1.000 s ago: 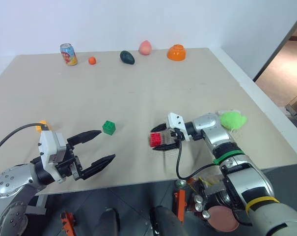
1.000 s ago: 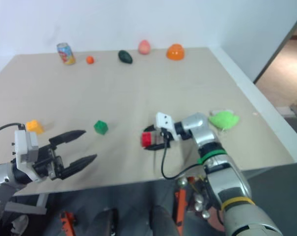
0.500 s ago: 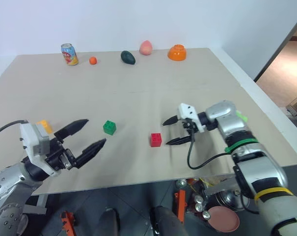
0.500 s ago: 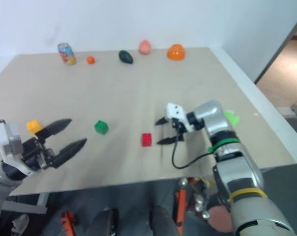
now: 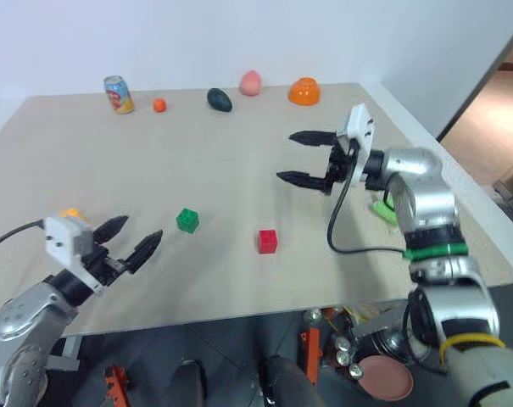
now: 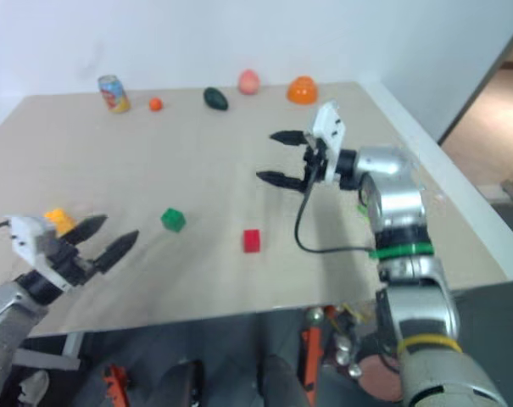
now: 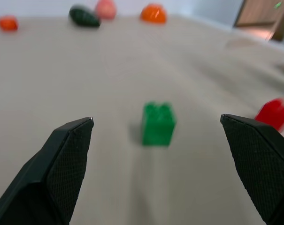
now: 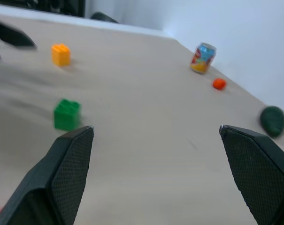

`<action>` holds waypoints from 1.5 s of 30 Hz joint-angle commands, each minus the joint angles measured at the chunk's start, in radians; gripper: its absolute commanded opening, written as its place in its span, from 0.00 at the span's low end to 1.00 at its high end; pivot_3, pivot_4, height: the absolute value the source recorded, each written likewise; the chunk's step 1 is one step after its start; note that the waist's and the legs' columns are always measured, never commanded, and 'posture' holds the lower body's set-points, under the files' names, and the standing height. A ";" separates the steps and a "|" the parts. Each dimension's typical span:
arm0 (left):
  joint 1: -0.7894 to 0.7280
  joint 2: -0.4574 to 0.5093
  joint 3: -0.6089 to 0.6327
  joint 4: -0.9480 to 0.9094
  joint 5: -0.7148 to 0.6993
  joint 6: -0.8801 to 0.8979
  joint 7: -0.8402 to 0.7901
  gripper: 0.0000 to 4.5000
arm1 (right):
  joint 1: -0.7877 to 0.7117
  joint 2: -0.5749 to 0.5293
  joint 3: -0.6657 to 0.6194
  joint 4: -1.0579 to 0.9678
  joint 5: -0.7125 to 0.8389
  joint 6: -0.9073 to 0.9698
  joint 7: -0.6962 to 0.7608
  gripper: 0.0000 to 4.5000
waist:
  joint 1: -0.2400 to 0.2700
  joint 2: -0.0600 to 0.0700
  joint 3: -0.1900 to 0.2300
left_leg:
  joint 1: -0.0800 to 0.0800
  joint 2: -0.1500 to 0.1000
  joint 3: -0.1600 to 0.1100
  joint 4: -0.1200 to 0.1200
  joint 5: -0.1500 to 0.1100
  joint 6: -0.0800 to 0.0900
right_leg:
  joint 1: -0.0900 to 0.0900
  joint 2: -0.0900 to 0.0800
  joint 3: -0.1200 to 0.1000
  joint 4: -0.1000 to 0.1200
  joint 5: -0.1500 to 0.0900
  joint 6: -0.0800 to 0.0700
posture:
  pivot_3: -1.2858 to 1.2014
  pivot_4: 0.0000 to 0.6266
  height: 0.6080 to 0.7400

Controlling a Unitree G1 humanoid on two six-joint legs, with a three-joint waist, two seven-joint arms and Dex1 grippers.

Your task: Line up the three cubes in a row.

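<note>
the table [image 5: 239, 170] was the broad tan stage for everything, and along its far edge sat the things we had no business with: the orange bowl [image 5: 304, 91], the soda can [image 5: 118, 93], a pink fruit [image 5: 250, 82], a dark green fruit [image 5: 220, 99] and a small orange fruit [image 5: 158, 105], all well apart from the working area, which we judged kept the near half free for the row. our right gripper [image 5: 309, 158] hung raised above the table to the far right of the cubes, its two black fingers spread wide with nothing between them; we read that height as a way to keep it out of the cubes' line. our left gripper [image 5: 131, 240] was low at the near left edge, jaws likewise wide open and empty, pointing toward the green cube [image 5: 187, 220], which the left wrist view framed between the fingers, so we took it as lined up for an approach. the lime-green plush toy [image 5: 383, 209] lay by the right edge, mostly hidden behind the right arm. of the three cubes, the red cube [image 5: 268, 241] sat free on the table near the middle, the green cube just to its left and a little farther back, and the yellow-orange cube [image 6: 57, 220] lay close behind the left gripper. we judged the row roughly formed but uneven, the spacing still wanting correction.
</note>
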 commanded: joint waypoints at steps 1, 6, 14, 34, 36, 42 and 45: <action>-0.047 0.005 -0.053 0.034 0.057 0.030 0.017 1.00 | 0.076 -0.014 -0.025 -0.225 0.051 0.109 -0.069 0.99 | 0.002 0.000 0.000 | -0.001 -0.001 0.000 0.000 0.000 0.000 | 0.000 -0.001 0.000 0.000 0.000 0.001 | 0.52 0.24 0.99; -0.144 -0.016 -0.144 0.106 0.114 0.048 0.013 1.00 | 0.176 -0.020 -0.023 -0.408 0.072 0.206 -0.143 0.99 | -0.001 0.000 0.000 | -0.002 -0.001 0.000 0.002 0.000 0.000 | -0.001 -0.001 0.000 0.000 0.001 0.002 | 0.52 0.24 0.99; -0.290 -0.086 -0.237 0.262 0.236 0.050 0.063 1.00 | 0.266 -0.048 -0.021 -0.636 0.158 0.341 -0.200 0.99 | -0.004 0.000 0.000 | 0.000 -0.001 -0.001 0.002 0.000 0.000 | -0.001 0.000 0.000 0.001 0.003 0.001 | 0.52 0.24 0.99; -0.413 -0.169 -0.273 0.398 0.357 0.027 0.057 0.28 | 0.264 -0.069 -0.023 -0.635 0.173 0.356 -0.274 1.00 | -0.002 -0.001 -0.001 | 0.000 -0.003 -0.001 0.004 0.003 0.000 | 0.002 -0.001 0.001 0.001 0.004 0.003 | 0.52 0.24 0.99; -0.420 -0.165 -0.276 0.400 0.360 0.027 0.043 0.28 | 0.264 -0.069 -0.023 -0.633 0.174 0.352 -0.273 1.00 | -0.001 -0.001 -0.001 | 0.000 -0.003 -0.002 0.004 0.003 0.000 | 0.001 -0.001 0.000 0.001 0.004 0.003 | 0.52 0.24 0.99; -0.480 -0.121 -0.279 0.446 0.351 -0.038 -0.100 0.28 | 0.314 -0.126 -0.010 -0.676 0.216 0.394 -0.199 1.00 | -0.001 -0.001 -0.001 | -0.001 -0.003 -0.002 0.004 0.003 0.000 | 0.001 -0.001 0.000 0.001 0.004 0.003 | 0.52 0.24 0.99; -0.511 -0.086 -0.291 0.463 0.329 -0.103 -0.245 0.28 | 0.382 -0.203 -0.013 -0.716 0.237 0.403 -0.131 1.00 | 0.000 -0.001 -0.001 | -0.002 -0.003 -0.002 0.004 0.003 -0.001 | 0.001 -0.001 0.000 0.001 0.003 0.003 | 0.52 0.24 0.99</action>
